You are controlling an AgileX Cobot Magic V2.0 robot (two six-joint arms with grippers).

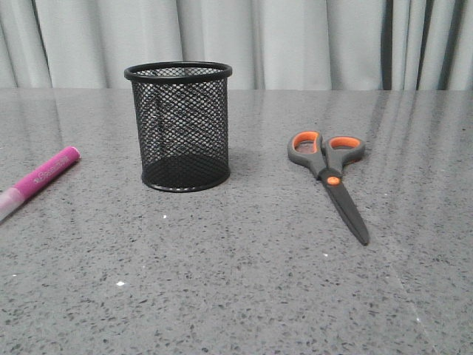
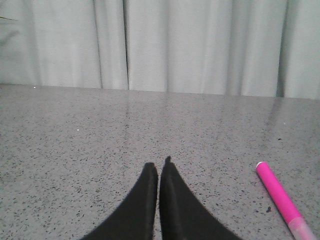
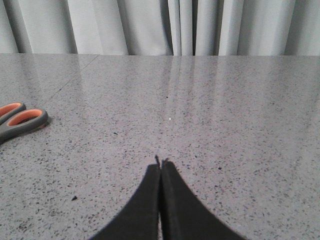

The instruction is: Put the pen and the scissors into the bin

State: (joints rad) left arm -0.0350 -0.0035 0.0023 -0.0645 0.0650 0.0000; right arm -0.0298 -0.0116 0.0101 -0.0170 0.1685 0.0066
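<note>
A black wire-mesh cylindrical bin (image 1: 177,127) stands upright on the grey speckled worktop (image 1: 236,296). The magenta-pink pen (image 1: 38,180) lies well left of it, the grey-and-orange scissors (image 1: 330,175) flat to its right. Left end effector (image 2: 159,167) and right end effector (image 3: 160,164) are both closed, empty.

I see bin (image 1: 177,127) upright on worktop (image 1: 236,296), left of centre | pen (image 1: 41,177) lies flat far to its left, partly past my frame edge | scissors (image 1: 330,175) lie flat to its right, handles toward the curtain (image 1: 295,41), blades toward me | all three apart, nothing in bin
</note>
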